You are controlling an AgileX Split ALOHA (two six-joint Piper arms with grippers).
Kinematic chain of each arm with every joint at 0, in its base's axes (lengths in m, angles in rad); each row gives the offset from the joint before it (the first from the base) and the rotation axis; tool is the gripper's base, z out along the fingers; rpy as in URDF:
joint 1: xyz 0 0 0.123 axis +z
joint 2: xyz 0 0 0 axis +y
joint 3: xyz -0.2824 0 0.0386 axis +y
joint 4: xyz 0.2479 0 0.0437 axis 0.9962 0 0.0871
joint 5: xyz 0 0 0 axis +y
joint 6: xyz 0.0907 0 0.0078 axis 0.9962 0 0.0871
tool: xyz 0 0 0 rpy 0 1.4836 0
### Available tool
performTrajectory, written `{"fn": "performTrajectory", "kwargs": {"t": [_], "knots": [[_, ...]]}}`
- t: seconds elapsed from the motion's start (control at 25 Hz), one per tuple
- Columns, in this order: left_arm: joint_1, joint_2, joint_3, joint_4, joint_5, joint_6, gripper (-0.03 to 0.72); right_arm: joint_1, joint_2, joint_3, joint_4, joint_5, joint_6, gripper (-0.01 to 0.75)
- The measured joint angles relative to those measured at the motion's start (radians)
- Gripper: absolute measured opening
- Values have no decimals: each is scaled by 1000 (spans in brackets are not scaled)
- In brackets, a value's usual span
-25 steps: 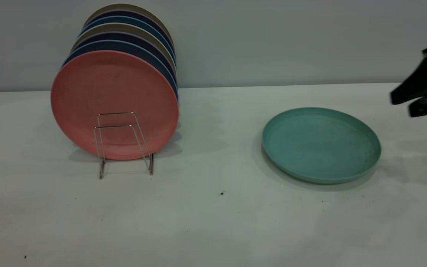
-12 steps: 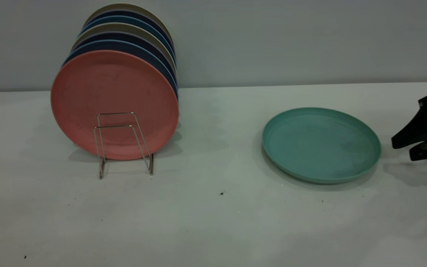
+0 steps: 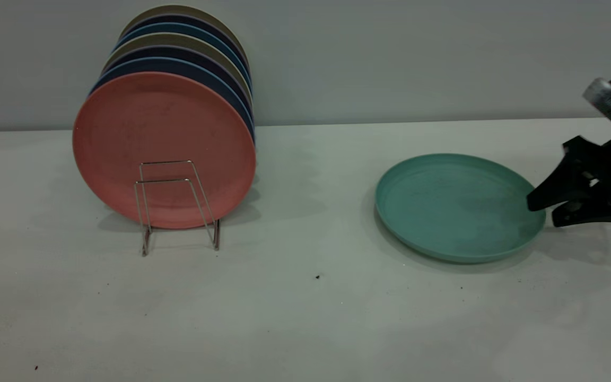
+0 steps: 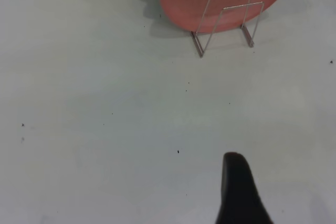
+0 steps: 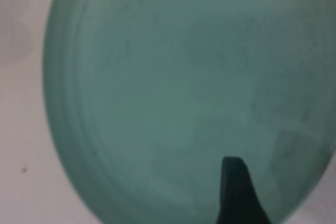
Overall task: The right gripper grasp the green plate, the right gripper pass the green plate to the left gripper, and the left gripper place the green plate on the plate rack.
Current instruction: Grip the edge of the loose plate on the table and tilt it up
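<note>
Lying flat on the desk (image 3: 305,318), green plate (image 3: 456,204) sits just left of the right gripper (image 3: 541,211) (fingers parted, straddling the near rim's level), well right of the rack (image 3: 177,207); left gripper (image 4: 239,192) parked, open.

No text, label, brand, number or sign can be read anywhere in these views.
</note>
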Motion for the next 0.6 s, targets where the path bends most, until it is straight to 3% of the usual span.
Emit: {"fn": "performTrajectory", "kwargs": {"t": [0.6], "knots": [[0, 0, 0, 49, 0, 0, 468, 35, 44, -2, 64, -51, -1, 471]]}}
